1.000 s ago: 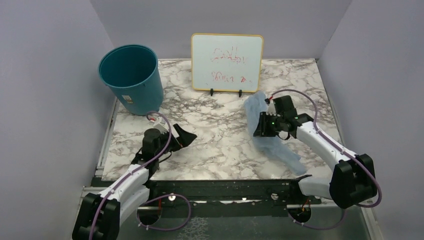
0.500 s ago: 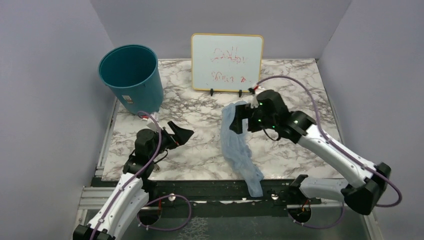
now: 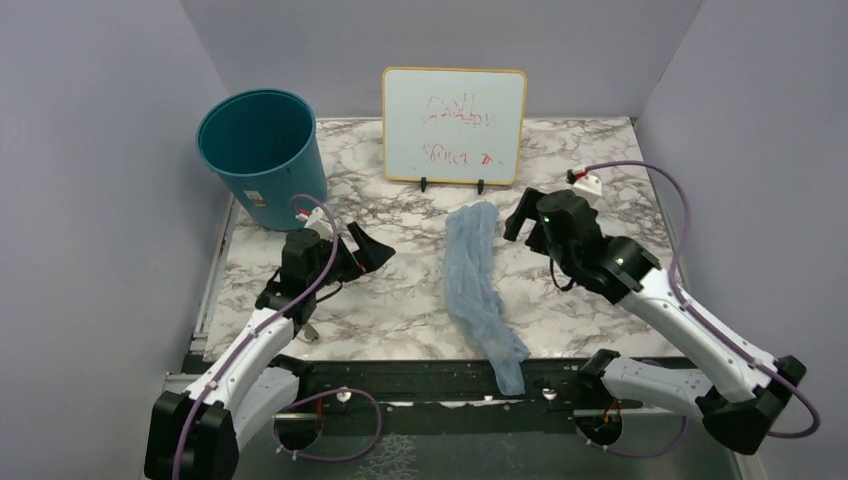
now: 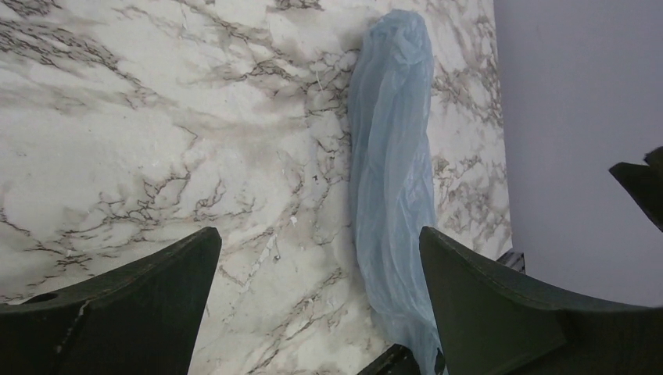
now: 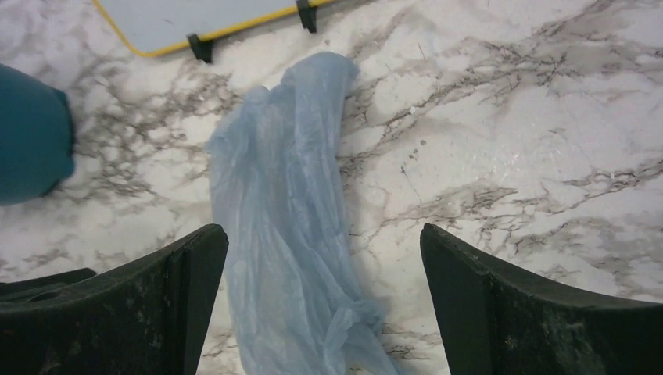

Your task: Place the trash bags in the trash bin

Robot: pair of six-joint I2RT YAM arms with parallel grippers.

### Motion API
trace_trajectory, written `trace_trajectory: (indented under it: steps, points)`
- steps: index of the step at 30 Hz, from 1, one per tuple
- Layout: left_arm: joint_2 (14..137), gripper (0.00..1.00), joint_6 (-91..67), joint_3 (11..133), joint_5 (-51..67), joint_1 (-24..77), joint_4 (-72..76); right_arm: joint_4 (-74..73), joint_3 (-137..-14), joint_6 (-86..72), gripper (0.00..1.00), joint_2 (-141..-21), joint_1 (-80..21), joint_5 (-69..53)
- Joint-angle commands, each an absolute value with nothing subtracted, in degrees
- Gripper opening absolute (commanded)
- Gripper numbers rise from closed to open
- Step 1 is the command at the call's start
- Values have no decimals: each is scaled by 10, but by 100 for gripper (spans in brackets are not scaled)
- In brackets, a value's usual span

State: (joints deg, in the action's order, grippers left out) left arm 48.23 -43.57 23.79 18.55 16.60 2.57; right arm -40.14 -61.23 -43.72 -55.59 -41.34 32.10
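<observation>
just left of the open right claw (image 3: 522,215) — the trash bag (image 3: 478,285), loose on marble

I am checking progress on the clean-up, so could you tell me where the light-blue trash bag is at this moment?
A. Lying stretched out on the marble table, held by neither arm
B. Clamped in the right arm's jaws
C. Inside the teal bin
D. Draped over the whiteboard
A: the trash bag lies in a long strip on the table, its near end hanging over the front edge, with both arms' jaws open and clear of it.
</observation>
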Motion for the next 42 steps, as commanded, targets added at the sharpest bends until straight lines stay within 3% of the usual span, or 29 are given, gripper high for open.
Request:
trace_trajectory:
  steps: [1, 9, 15, 20, 22, 27, 31, 37, 42]
  points:
    - [524, 99, -449, 274, 266, 166, 60, -414, -627, -436, 100, -614, -390, 268]
    - [506, 99, -492, 208, 291, 166, 150, -295, -557, -389, 100, -656, -220, -55]
    - [605, 99, -484, 266, 297, 167, 196, -172, -515, -413, 100, -674, -201, -58]
    - [732, 93, -472, 319, 376, 173, 195, -163, -555, -415, 100, -807, -123, -159]
    - [750, 93, -465, 317, 348, 195, 203, -148, -551, -422, 100, -827, -122, -159]
    - [797, 95, -437, 359, 287, 235, 209, 52, -443, -478, 100, -833, -121, -243]
    - [853, 95, -452, 399, 281, 239, 235, 22, -481, -453, 100, -909, -121, -350]
    - [935, 92, -458, 472, 270, 244, 241, -51, -552, -406, 88, -998, -121, -410]
    - [1000, 75, -474, 517, 314, 248, 260, -84, -606, -384, 80, -1038, -122, -410]
